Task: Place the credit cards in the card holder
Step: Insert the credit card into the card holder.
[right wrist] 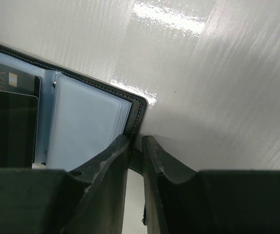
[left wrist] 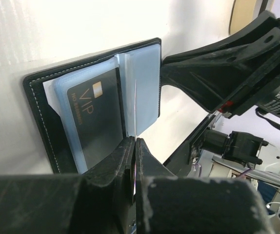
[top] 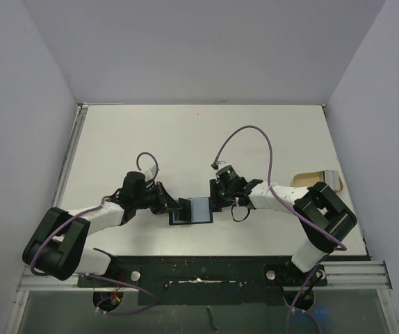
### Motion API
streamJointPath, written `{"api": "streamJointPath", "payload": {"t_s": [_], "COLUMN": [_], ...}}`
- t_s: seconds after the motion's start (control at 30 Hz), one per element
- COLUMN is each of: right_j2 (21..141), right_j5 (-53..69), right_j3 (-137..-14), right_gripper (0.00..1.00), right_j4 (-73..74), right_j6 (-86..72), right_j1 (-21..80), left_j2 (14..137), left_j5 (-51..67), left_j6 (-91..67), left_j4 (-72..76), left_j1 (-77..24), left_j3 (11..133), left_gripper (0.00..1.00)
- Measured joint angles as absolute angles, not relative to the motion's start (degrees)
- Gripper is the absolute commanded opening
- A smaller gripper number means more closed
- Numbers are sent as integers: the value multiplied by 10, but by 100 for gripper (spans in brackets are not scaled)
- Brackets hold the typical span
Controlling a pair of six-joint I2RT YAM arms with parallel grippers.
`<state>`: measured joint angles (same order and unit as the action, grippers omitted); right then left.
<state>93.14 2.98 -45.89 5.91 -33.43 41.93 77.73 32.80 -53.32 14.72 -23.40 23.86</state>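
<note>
The black card holder (top: 192, 211) lies open on the table between both arms, its pale blue sleeves (right wrist: 84, 129) showing. One dark credit card marked VIP (left wrist: 93, 122) sits in a left-hand sleeve. My left gripper (left wrist: 135, 141) is shut on a second credit card (left wrist: 136, 107), held upright and edge-on over the holder's fold; from the right wrist it shows as a dark panel (right wrist: 8, 126). My right gripper (right wrist: 135, 141) has its jaws closed on the right cover's stitched edge (right wrist: 141, 105). Seen from above, the left gripper (top: 177, 207) and right gripper (top: 217, 203) flank the holder.
A tan shallow tray (top: 318, 179) sits at the table's right edge behind the right arm. White walls enclose the table on three sides. A purple cable (top: 251, 132) loops over the table behind the right wrist.
</note>
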Motion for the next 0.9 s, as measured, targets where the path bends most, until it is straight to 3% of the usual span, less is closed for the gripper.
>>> {"api": "streamJointPath", "payload": {"t_s": [0.23,0.4,0.9], "right_j2": [931,929,900], "right_j5": [30,29,14], "right_j3": [-458,-458,-473], "right_gripper": [20,32,27], "right_j4": [57,59,132], "right_j6": [-334,-335,-348], "right_j1": [419,420,425], "left_j2": [817,830,842], "left_j5": [349,358,359], "left_j6": [-501,-496,-493], "left_j4": [147,148,161], "left_j1": [-234,-233,-232], "left_j3": [248,252,255], "left_gripper": [0,0,0]}}
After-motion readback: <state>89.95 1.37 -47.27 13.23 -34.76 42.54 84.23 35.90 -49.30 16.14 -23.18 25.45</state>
